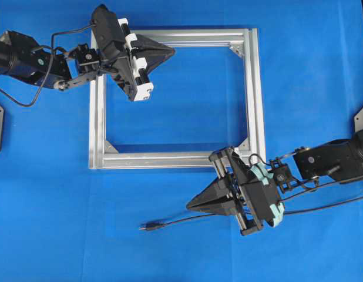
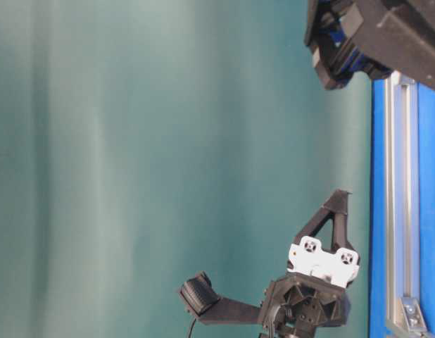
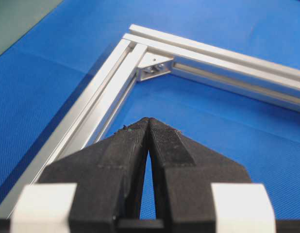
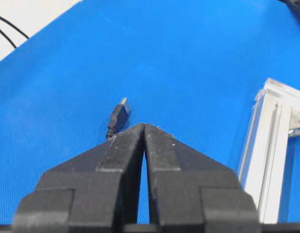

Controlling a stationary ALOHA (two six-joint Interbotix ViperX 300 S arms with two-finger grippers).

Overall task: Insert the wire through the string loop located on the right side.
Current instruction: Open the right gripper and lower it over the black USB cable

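The wire (image 1: 181, 220) lies loose on the blue mat in front of the silver frame (image 1: 175, 160). Its dark plug (image 1: 150, 226) points left, and the cable runs right under my right arm. My right gripper (image 1: 189, 206) is shut and empty, with its tips just above and right of the plug. The right wrist view shows the plug (image 4: 119, 114) just beyond the closed tips (image 4: 143, 125), slightly left. My left gripper (image 1: 172, 52) is shut and empty over the frame's upper left part. Its tips (image 3: 149, 120) hover inside the frame. I cannot make out the string loop.
The frame's right bar (image 1: 257, 94) runs down to a corner beside my right wrist. A corner bracket (image 3: 155, 68) lies ahead of the left gripper. The table-level view shows the left gripper (image 2: 340, 198) above the mat beside the frame bar (image 2: 400, 176).
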